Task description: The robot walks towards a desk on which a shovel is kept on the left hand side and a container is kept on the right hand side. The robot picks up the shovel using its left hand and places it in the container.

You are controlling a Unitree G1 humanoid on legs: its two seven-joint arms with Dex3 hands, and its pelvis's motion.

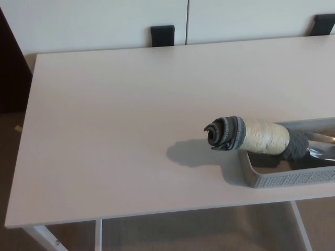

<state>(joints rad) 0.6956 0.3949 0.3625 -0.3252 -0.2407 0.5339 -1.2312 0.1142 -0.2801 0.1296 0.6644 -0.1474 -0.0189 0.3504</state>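
Observation:
The shovel [256, 136] lies in the grey container [293, 179] at the desk's right front. Its handle, wrapped in cream tape with a dark grey rolled end, sticks out over the container's left rim above the desk [120, 120]. The metal blade rests inside the container toward the right edge of the picture. Neither of my hands shows in the head view.
The pale wooden desk stands on white legs [47, 238]. Behind it is a white wall panel with two black brackets [162, 34]. A dark opening lies at the far left, and brown floor shows below the desk's front edge.

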